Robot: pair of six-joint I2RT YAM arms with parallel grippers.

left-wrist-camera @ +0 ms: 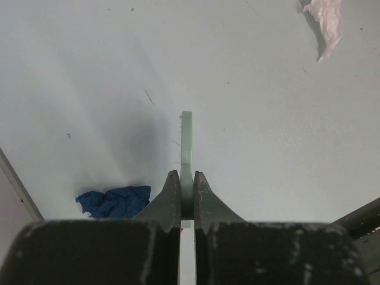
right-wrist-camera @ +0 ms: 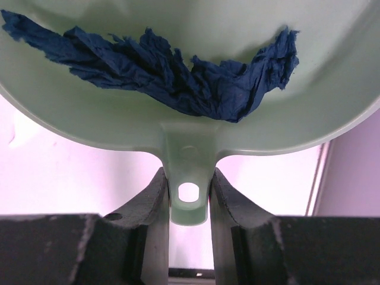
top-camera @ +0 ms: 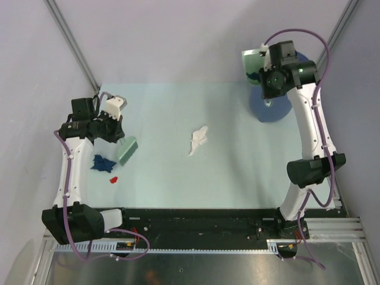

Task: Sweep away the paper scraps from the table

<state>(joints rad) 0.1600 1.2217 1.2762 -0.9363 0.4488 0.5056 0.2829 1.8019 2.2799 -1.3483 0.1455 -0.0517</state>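
Table [top-camera: 178, 113]: flat, matte, pale mint-green top with a black front rail. Paper scraps, loose on the top: one dark blue wad [top-camera: 102, 162], deeply crumpled, beside the left arm; one small red scrap [top-camera: 113, 179], close to it on the front-rail side but not touching; one white scrap [top-camera: 199, 140], elongated and creased, near the middle of the table, well apart from the other two. Hand brush [top-camera: 128, 149]: pale green plastic, its head low over the table just beside the dark blue wad; from the left wrist it shows edge-on as a thin flat strip; whether it touches the top cannot be told. Left gripper [left-wrist-camera: 187, 189]: dark fingers clamped tight on the hand brush's slim handle. Dustpan [right-wrist-camera: 89, 110]: smooth moulded pale green plastic, a shallow curved bowl with a short tab handle pierced by a round hole; held aloft at the far right of the table, near the blue bucket [top-camera: 274, 110], a round smooth-walled container. Right gripper [right-wrist-camera: 189, 205]: jaws pinching the dustpan's handle tab from both sides. In the pan: a long dark blue paper strip [right-wrist-camera: 172, 77], fibrous, crinkled and ragged-edged, lying along the curved wall.
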